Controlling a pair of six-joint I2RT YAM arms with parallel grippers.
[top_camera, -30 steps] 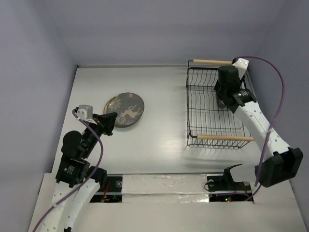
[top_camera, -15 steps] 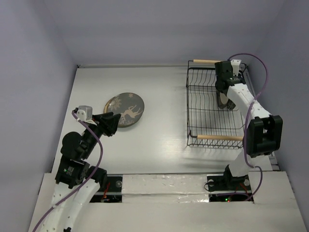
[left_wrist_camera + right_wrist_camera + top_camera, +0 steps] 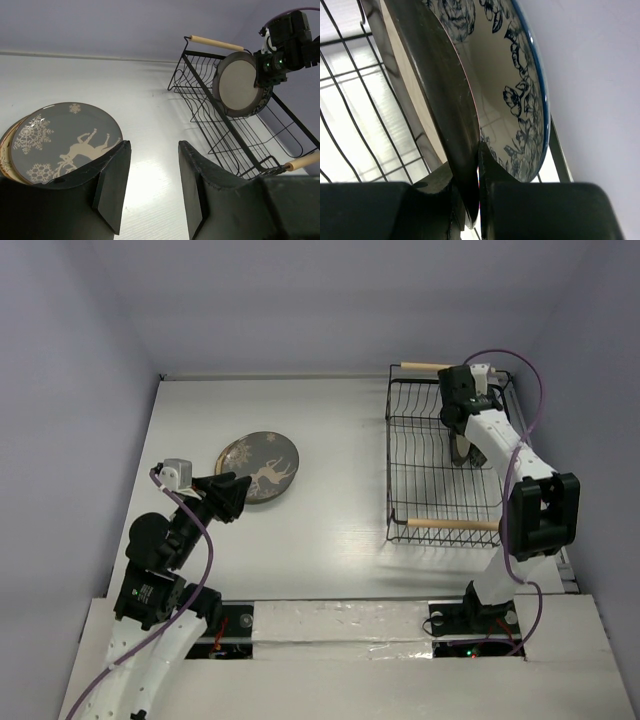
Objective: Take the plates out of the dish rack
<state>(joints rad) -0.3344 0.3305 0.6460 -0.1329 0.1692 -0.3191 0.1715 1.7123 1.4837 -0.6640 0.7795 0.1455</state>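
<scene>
White table [image 3: 330, 430], black dish rack [image 3: 450, 525], dark-rimmed plate [image 3: 240, 82]

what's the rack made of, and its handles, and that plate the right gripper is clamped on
Dish rack: thin black metal wire, probably coated, judging by the even matte black bends. Handles: bare light wood, pale tan round rods. Dark-rimmed plate: likely glazed ceramic, since its dark rim shines in the right wrist view; melamine cannot be ruled out.
</scene>
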